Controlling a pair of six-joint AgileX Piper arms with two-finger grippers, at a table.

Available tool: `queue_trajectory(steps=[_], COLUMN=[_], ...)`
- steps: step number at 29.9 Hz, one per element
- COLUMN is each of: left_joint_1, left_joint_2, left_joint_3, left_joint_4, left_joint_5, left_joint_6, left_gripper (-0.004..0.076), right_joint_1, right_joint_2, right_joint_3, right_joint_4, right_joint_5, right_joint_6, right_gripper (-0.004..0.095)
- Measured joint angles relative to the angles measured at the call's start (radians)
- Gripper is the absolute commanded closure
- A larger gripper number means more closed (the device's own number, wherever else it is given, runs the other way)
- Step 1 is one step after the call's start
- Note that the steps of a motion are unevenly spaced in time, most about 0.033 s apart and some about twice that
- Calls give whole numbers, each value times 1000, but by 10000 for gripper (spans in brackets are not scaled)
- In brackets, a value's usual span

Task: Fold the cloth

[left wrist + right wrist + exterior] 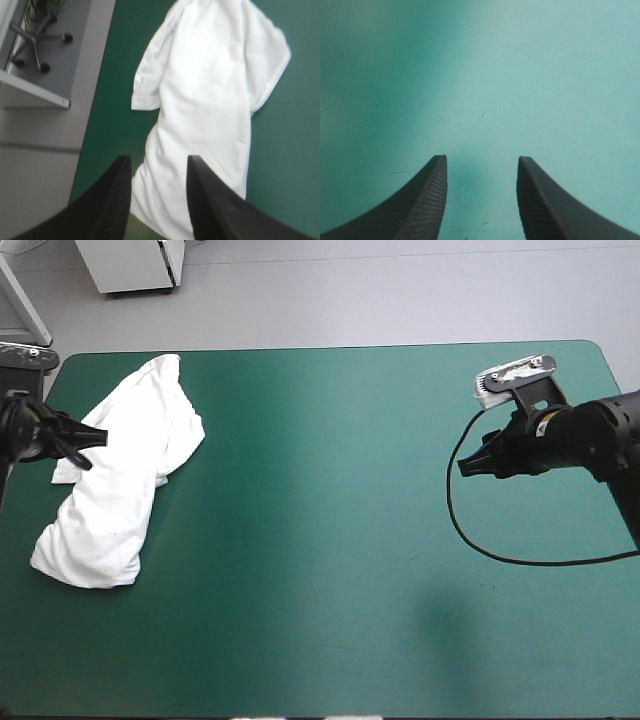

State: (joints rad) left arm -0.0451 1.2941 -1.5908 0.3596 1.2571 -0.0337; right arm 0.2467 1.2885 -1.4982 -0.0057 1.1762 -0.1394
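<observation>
The white T-shirt (125, 480) (210, 100) is noted as a long crumpled heap on the teal-green cover (330, 540). The left gripper (93, 448) (158, 160) is held at the heap's outer side with its black fingers set apart (nothing clamped). The cloth is seen between and ahead of them; they do not touch it. The right gripper (472, 458) (482, 159) is placed well apart from the T-shirt. Its fingers are likewise spread, and only cover is seen between and ahead of them.

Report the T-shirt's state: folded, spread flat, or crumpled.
Crumpled. The T-shirt lies as a long, bunched heap near the left edge of the table, one sleeve poking out, no neat folds. The left gripper hangs open over it.
</observation>
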Motion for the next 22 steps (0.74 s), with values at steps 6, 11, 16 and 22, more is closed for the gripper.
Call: queue_trajectory(steps=[6,11,16,22], left_joint_1=[175,305,326,326], left_joint_2=[269,452,612,707], left_joint_3=[-60,-134,-146,-149], left_joint_4=[-215,-416,-448,-460], left_joint_5=[-62,-112,-129,-184], left_joint_6=[-6,43,78,108], left_gripper=[451,407,372,366], right_joint_1=[0,0,0,0], right_joint_2=[63,103,145,190], right_joint_3=[0,0,0,0], right_joint_4=[6,49,87,138], right_joint_5=[-30,-53,-62,-67], right_joint_6=[0,-9,-15,-29], right_gripper=[478,478,478,478])
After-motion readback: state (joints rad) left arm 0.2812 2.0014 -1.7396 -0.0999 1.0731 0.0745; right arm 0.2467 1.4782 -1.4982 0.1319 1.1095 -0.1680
